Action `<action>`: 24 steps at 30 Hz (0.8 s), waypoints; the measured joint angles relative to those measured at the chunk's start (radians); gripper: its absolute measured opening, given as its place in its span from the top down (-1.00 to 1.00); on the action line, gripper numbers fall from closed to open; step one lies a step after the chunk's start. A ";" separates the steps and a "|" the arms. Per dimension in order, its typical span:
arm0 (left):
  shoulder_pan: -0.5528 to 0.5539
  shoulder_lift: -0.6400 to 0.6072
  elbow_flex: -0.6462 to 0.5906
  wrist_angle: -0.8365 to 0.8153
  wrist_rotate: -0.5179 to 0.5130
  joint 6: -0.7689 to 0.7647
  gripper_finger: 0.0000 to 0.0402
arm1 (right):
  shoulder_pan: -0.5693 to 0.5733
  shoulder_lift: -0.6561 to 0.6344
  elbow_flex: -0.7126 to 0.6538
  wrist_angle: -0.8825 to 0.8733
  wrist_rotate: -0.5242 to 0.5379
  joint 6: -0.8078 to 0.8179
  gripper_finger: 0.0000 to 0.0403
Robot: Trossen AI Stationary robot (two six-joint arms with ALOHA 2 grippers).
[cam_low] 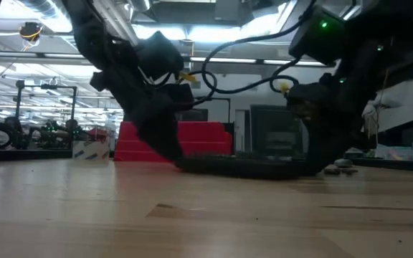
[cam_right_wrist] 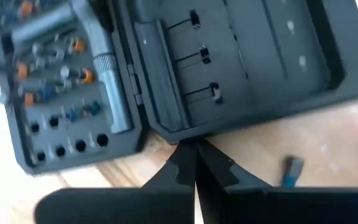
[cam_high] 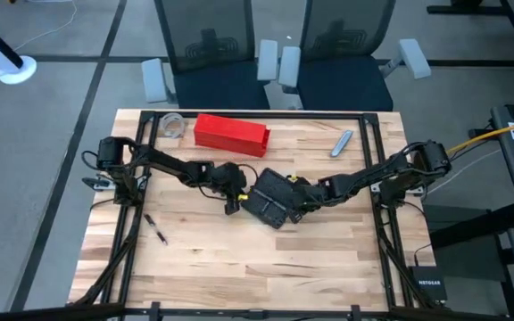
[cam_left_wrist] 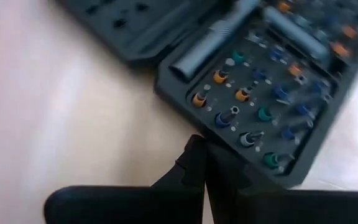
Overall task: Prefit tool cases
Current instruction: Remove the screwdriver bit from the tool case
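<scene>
The black tool case [cam_high: 273,198] lies open flat mid-table, bits showing inside.

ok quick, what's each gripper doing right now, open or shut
left gripper: shut, empty, at the edge of the tool case.
right gripper: shut, empty, at the case's other side.

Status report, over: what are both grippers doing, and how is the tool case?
Left gripper shut, at the bit-filled half's edge. Right gripper shut, at the hinge side. Tool case open flat, mid-table. Red box behind, apart; nothing blocking.
</scene>
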 joint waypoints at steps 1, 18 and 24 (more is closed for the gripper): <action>-0.013 0.000 0.000 -0.007 0.008 -0.018 1.00 | -0.007 0.000 0.000 0.002 0.001 -0.013 1.00; -0.113 -0.025 0.002 -0.065 0.004 -0.161 1.00 | -0.034 -0.009 0.003 0.052 -0.029 -0.109 1.00; -0.112 -0.031 0.002 -0.094 -0.006 -0.165 1.00 | -0.034 -0.027 0.005 0.001 -0.035 -0.145 0.97</action>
